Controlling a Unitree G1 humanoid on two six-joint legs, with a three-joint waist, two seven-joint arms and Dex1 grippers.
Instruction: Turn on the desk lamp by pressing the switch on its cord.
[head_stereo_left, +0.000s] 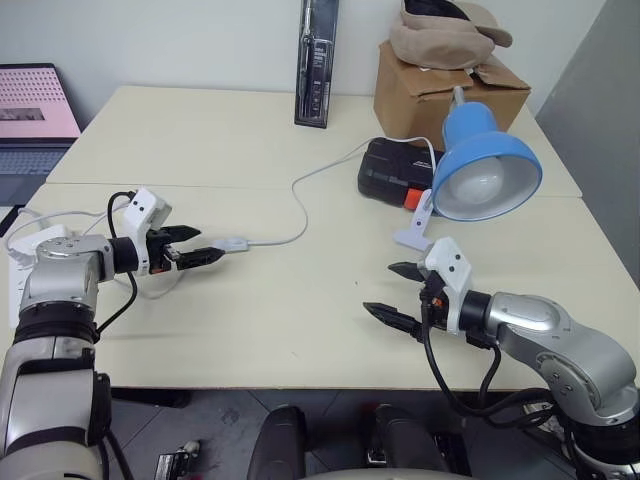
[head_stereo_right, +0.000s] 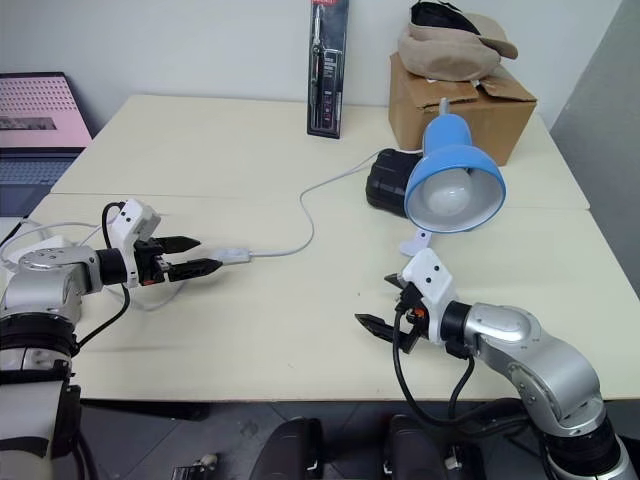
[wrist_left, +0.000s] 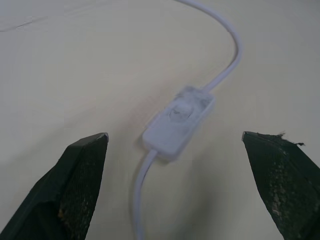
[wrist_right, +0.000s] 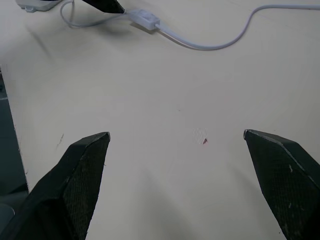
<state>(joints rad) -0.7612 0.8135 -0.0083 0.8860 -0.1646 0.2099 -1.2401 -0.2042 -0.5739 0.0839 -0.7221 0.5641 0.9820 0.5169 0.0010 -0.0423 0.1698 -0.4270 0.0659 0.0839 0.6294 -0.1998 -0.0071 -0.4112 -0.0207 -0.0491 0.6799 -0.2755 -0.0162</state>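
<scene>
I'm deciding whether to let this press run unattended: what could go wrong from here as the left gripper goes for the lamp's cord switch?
1. The switch lies loose on the table and skewed to the open left gripper, so a finger may push it aside rather than press its button.
2. A finger could snag the cord and tug the desk lamp.
3. The open right gripper hovers over bare table, too far away to steady the switch.

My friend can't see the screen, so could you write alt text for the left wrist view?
A small white switch lies on a pale table, its thin white cord curving away, directly ahead of the left end effector. Its two black fingers stand wide apart on either side, touching nothing.
</scene>
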